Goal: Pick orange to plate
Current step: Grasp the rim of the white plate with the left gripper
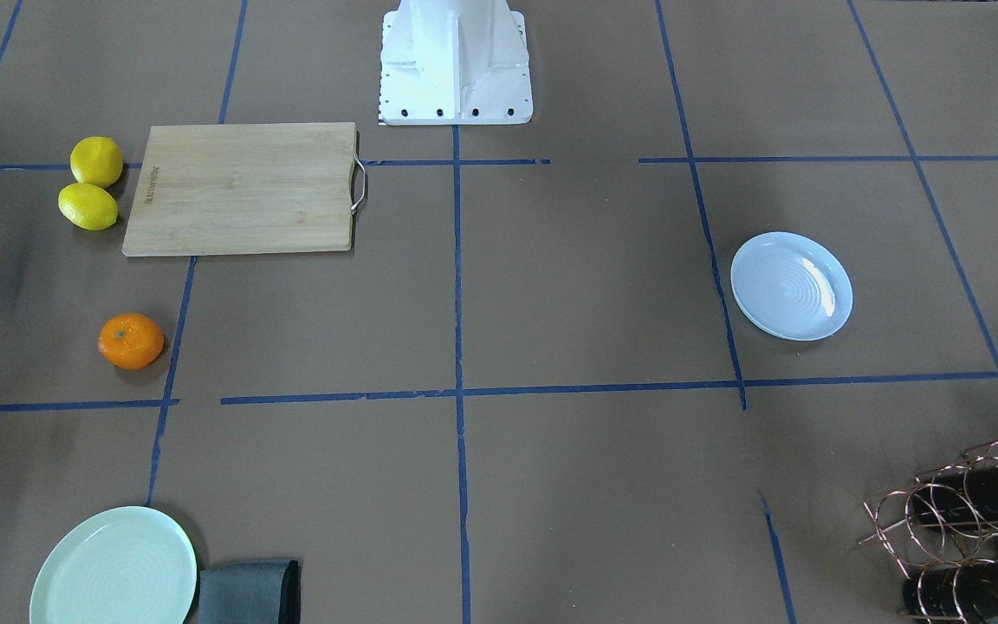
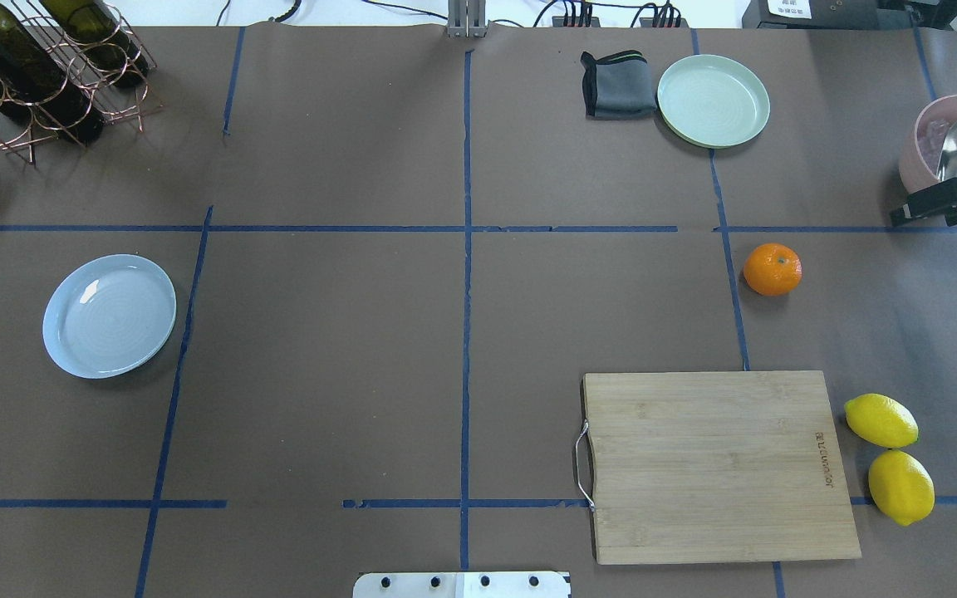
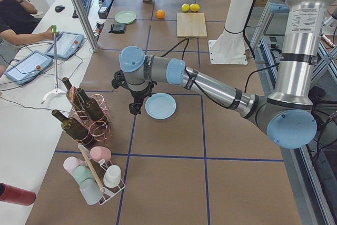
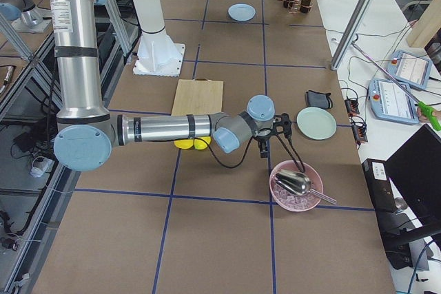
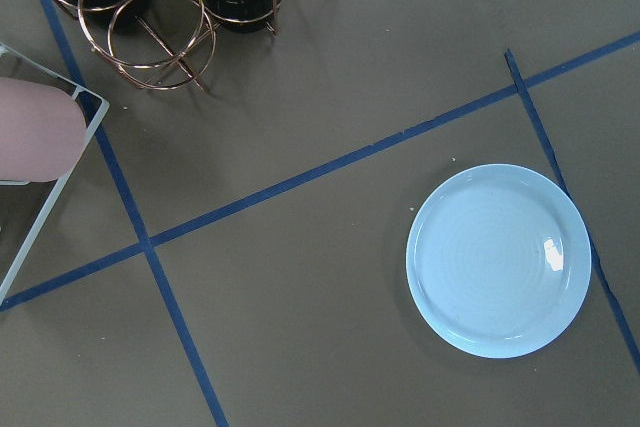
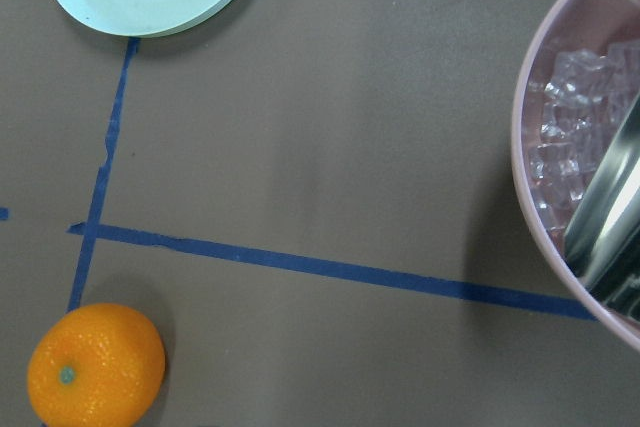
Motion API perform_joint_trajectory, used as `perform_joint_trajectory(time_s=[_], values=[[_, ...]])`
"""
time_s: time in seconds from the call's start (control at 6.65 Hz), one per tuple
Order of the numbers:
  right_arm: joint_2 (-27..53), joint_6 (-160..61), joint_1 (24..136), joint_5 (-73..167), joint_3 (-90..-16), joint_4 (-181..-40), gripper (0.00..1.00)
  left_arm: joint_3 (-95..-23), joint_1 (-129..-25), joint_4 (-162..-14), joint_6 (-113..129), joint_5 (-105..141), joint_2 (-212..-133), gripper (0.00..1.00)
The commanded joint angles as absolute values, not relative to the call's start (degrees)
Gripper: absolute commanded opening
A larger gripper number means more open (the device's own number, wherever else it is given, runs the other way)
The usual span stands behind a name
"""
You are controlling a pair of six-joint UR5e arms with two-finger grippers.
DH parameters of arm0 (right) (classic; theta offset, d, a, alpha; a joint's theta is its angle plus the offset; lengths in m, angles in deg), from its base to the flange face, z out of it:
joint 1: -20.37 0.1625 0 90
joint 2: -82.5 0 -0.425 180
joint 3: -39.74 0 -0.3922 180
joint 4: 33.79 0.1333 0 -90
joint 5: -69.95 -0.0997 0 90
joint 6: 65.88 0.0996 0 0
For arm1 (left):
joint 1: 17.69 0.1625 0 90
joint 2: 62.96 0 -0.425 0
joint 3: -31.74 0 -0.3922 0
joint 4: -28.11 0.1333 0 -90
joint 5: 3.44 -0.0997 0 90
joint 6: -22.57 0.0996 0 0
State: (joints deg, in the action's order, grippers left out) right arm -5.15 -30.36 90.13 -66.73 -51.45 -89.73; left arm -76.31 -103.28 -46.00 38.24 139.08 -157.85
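Note:
The orange (image 2: pixel 772 269) lies on the brown table on my right side, just beyond the cutting board, and appears low left in the right wrist view (image 6: pixel 95 367). The pale bluish plate (image 2: pixel 109 316) sits far across on my left side, empty (image 5: pixel 498 259). My right gripper (image 2: pixel 923 218) hovers at the table's right edge, to the right of the orange and beside a pink bowl, open with nothing in it. Near the plate's far side hangs my left gripper (image 3: pixel 135 108); it is wide open.
A wooden cutting board (image 2: pixel 719 465) and two lemons (image 2: pixel 881 419) lie near the orange. A mint-green plate (image 2: pixel 713 100) and grey cloth (image 2: pixel 615 83) sit at the far edge. The pink bowl (image 2: pixel 923 158) holds ice and a scoop. A copper bottle rack (image 2: pixel 38 66) stands beyond the plate.

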Motion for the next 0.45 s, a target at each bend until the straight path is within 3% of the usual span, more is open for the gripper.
perform_joint_trajectory(time_s=[0.0,0.3], values=[[-5.30,-28.52,89.36,-66.81,-52.81,-89.69,1.00,-75.23,-98.05,-54.27,22.86,138.51,-157.36,1.00],[-5.66,-28.52,89.36,-66.63,-53.07,-89.69,1.00,-72.35,-91.28,-70.93,5.84,130.81,-153.78,1.00]])
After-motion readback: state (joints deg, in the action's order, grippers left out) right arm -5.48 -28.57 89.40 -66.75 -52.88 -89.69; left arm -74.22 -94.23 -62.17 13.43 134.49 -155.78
